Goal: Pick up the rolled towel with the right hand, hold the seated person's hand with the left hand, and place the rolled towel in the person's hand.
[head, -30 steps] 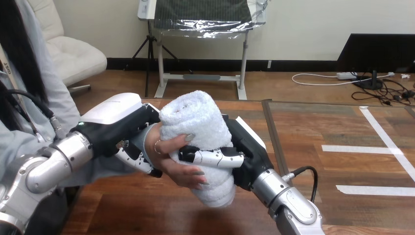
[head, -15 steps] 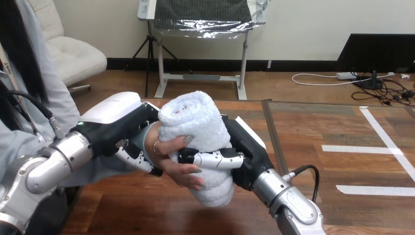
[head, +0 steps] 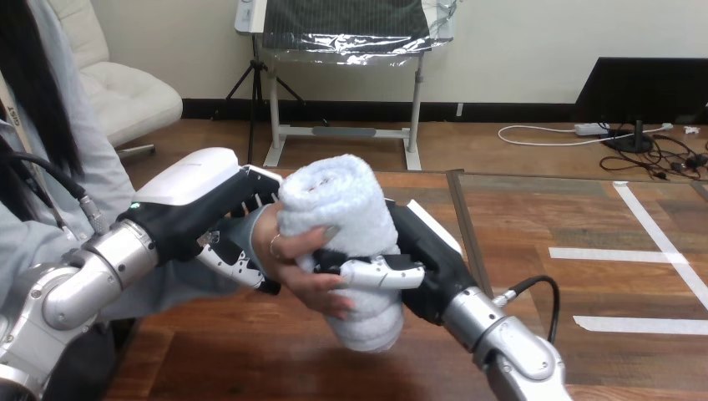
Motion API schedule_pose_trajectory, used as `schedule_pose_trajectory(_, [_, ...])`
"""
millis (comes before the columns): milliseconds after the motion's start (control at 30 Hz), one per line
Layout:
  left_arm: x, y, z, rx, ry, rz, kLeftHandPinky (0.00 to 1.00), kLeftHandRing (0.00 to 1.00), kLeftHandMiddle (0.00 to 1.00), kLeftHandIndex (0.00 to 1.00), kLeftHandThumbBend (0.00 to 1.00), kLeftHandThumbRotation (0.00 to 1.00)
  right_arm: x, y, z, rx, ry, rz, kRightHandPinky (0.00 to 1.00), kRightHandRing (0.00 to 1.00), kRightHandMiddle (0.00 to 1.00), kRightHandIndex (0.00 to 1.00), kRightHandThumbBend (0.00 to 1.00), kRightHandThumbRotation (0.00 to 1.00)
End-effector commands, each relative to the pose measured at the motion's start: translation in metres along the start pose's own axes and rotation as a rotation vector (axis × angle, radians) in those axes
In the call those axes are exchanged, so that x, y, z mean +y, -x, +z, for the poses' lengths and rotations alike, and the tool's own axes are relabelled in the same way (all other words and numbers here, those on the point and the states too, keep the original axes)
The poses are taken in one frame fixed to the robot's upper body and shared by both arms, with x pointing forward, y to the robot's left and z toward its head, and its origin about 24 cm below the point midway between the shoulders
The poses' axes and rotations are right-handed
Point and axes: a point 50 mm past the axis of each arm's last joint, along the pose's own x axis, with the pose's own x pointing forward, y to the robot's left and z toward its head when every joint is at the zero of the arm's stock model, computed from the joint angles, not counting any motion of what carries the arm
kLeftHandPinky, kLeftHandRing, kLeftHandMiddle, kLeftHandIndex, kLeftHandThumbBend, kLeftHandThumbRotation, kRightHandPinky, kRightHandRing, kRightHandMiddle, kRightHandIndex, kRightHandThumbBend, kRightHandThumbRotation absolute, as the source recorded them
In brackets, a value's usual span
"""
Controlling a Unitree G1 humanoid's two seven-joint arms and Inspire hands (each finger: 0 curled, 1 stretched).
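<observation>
Rolled towel (head: 338, 200) is off the desk (head: 543, 217), tilted, with the person's hand (head: 296, 267) wrapped round it. Right hand (head: 422, 255) is letting go of the towel, left hand (head: 196, 213) curled round the person's hand. Pick and hold look done; right-hand release is under way.

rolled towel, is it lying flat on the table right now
No, the rolled towel is up off the table, with the right robot hand letting go and the person's hand clasping it.
</observation>
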Motion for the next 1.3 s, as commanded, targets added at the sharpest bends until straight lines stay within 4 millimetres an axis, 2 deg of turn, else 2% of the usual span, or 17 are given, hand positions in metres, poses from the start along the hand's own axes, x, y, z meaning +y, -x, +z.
schedule_pose_trajectory(0, [0.024,-0.001,0.014,-0.059,-0.036,0.110,0.52,0.58,0.62,0.67,0.96,0.03,-0.006,-0.019,0.028,-0.087,0.069,0.040,0.82,0.88,0.89,0.96,0.99,0.66])
schedule_pose_trajectory(167, [0.023,0.004,0.014,-0.052,-0.034,0.111,0.56,0.63,0.67,0.73,0.99,0.06,-0.012,-0.016,0.027,-0.078,0.084,0.031,0.86,0.91,0.92,0.99,1.00,0.76])
schedule_pose_trajectory(500, [0.018,0.014,0.011,-0.045,-0.026,0.106,0.60,0.69,0.74,0.80,1.00,0.12,-0.028,-0.010,0.025,-0.054,0.073,0.026,0.89,0.93,0.94,1.00,0.99,0.84])
schedule_pose_trajectory(600, [0.015,0.017,0.010,-0.042,-0.020,0.110,0.62,0.71,0.76,0.81,1.00,0.16,-0.032,-0.008,0.024,-0.046,0.072,0.025,0.90,0.93,0.94,1.00,0.98,0.85])
schedule_pose_trajectory(733, [0.013,0.020,0.009,-0.031,-0.011,0.108,0.71,0.77,0.80,0.84,1.00,0.22,-0.037,-0.005,0.024,-0.036,0.078,0.020,0.91,0.93,0.93,1.00,0.98,0.88])
schedule_pose_trajectory(1033, [0.009,0.028,0.007,0.001,0.018,0.098,0.82,0.85,0.87,0.88,1.00,0.28,-0.048,0.001,0.023,-0.020,0.060,0.005,0.93,0.92,0.92,0.99,0.97,0.88])
schedule_pose_trajectory(1267, [0.004,0.034,0.006,0.013,0.037,0.095,0.86,0.88,0.90,0.91,1.00,0.33,-0.055,0.005,0.022,-0.019,0.044,-0.022,0.94,0.92,0.91,0.98,0.99,0.85])
